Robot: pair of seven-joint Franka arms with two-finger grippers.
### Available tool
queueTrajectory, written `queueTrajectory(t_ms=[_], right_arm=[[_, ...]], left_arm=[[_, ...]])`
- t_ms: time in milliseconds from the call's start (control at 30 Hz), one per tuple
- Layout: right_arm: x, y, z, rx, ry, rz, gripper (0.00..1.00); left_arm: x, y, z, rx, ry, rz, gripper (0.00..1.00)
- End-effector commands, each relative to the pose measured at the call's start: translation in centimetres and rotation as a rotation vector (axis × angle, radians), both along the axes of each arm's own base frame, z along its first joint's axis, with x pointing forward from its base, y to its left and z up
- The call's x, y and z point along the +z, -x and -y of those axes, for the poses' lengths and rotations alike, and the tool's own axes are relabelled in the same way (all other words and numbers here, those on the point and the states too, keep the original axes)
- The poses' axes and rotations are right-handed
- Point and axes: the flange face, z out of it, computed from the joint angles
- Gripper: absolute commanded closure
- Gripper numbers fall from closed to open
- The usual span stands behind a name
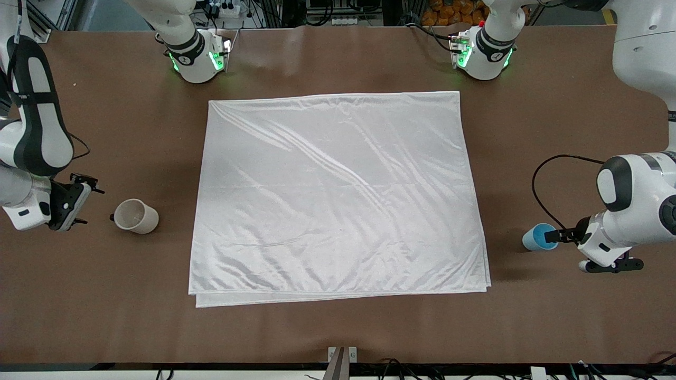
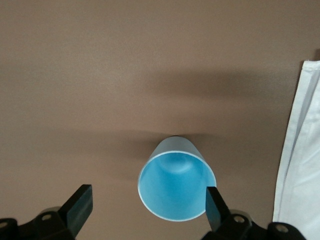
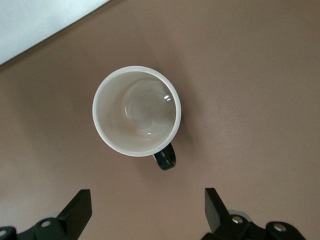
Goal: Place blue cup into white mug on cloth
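Note:
The blue cup stands upright on the bare table beside the cloth, toward the left arm's end. My left gripper is open right at the cup. In the left wrist view the cup sits between the gripper's fingers, with one fingertip overlapping its rim but not touching it. The white mug stands upright on the bare table toward the right arm's end, off the cloth. My right gripper is open beside it. In the right wrist view the mug, with its black handle, lies ahead of the gripper, apart from it.
The cloth lies flat and wrinkled in the table's middle, with nothing on it. Its edge shows in the left wrist view and the right wrist view. Both arm bases stand farthest from the front camera.

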Motion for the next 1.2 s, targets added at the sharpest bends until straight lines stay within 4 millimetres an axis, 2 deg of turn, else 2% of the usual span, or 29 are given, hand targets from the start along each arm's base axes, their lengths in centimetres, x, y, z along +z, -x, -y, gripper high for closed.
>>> queueTrajectory(t_ms=[0,367,900,1033,1167], right_arm=[[-1.1,-0.9,0.9,0.086,0.006,0.025,0.00],[-3.3,-1.2,1.0,0.174,-0.001,0.036,0.00],[-5.7,-1.6,0.4,0.282,-0.007,0.055,0.00],[-6.0,-1.7,0.0,0.290,-0.004,0.059,0.00],[-6.6,-1.6,0.1,0.303,-0.004,0.062,0.00]], left_arm=[[-0.9,-0.7,-0.1,-0.019,-0.017,0.006,0.00],[-3.4,-0.4,-0.5,-0.052,-0.061,-0.034,0.00],[-4.4,-0.3,-1.2,-0.051,-0.067,-0.045,0.00],[-4.4,-0.2,-2.0,-0.035,-0.062,-0.043,0.30],[-4.3,-0.2,-2.3,-0.009,-0.057,-0.040,0.69]])
